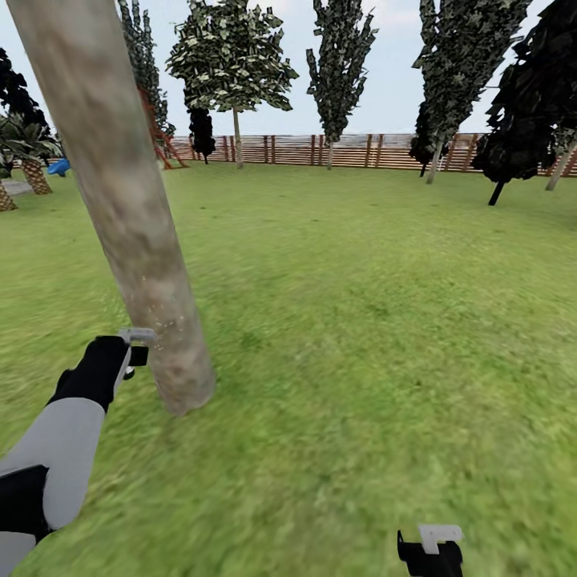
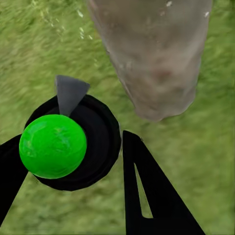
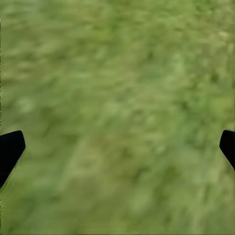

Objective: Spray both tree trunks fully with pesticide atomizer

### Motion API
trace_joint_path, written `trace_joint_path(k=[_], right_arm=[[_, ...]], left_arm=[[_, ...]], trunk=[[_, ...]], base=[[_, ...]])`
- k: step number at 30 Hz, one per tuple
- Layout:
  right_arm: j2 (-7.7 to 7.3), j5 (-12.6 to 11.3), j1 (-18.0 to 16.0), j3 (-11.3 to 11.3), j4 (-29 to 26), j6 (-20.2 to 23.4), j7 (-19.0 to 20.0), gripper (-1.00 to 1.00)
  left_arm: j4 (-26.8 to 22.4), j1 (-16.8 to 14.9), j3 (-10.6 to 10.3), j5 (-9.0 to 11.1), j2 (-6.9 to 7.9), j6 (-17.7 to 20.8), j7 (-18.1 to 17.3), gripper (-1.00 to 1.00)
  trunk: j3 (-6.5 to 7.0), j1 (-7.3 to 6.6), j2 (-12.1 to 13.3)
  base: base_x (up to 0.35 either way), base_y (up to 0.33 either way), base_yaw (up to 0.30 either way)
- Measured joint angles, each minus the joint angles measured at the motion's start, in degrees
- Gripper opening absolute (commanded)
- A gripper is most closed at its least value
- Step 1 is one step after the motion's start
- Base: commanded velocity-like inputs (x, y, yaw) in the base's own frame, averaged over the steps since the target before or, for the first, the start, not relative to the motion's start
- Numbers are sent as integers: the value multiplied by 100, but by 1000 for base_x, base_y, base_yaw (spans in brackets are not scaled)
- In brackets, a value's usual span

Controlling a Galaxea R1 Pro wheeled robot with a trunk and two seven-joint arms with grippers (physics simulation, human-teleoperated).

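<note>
- Pesticide atomizer (image 2: 63, 144) — a glossy bright-green ball on a round black body with a grey wedge-shaped nozzle — sits pinched between the left gripper's (image 2: 73, 161) black fingers, just beside the base of a tree trunk (image 1: 120, 200).
- The trunk is a thick, leaning column of pale, mottled grey-brown bark, speckled with pale flecks low down; its top is cut off by the frame.
- The left arm (image 1: 56, 449), grey sleeve and black wrist, reaches forward low over the lawn (image 1: 361, 320), gripper level with the trunk's foot.
- The right gripper (image 1: 431, 549) hangs low at the frame's edge; its black fingertips (image 3: 11, 147) stand spread wide over blurred grass.
- A brown slatted fence (image 1: 361, 150) and angular dark-leaved trees (image 1: 232, 56) ring the far lawn.
</note>
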Motion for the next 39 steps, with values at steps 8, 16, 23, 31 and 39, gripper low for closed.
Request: trace_joint_path(k=[8, 16, 23, 31, 39], right_arm=[[0, -8, 0, -1, -7, -5, -1, 100], [0, -8, 0, 0, 1, -7, -4, 100], [0, -8, -1, 0, 3, -8, -4, 100], [0, -8, -1, 0, 3, -5, -4, 100], [0, -8, 0, 0, 3, -7, -4, 100]], left_arm=[[-10, 1, 207, 10, 327, -2, -584, -100], [-25, -6, 159, -23, 266, -8, -665, -100], [-25, -7, 147, -29, 264, -9, -659, -100], [-25, -7, 150, -37, 264, -9, -659, -100], [-25, -7, 150, -46, 272, -14, -634, -100]], trunk=[[0, 3, 0], [0, 3, 0], [0, 4, 0], [0, 4, 0], [0, 2, 0]], base=[[202, 104, 122], [60, -188, 96], [25, -271, 1], [2, -274, 0], [93, -274, 0]])
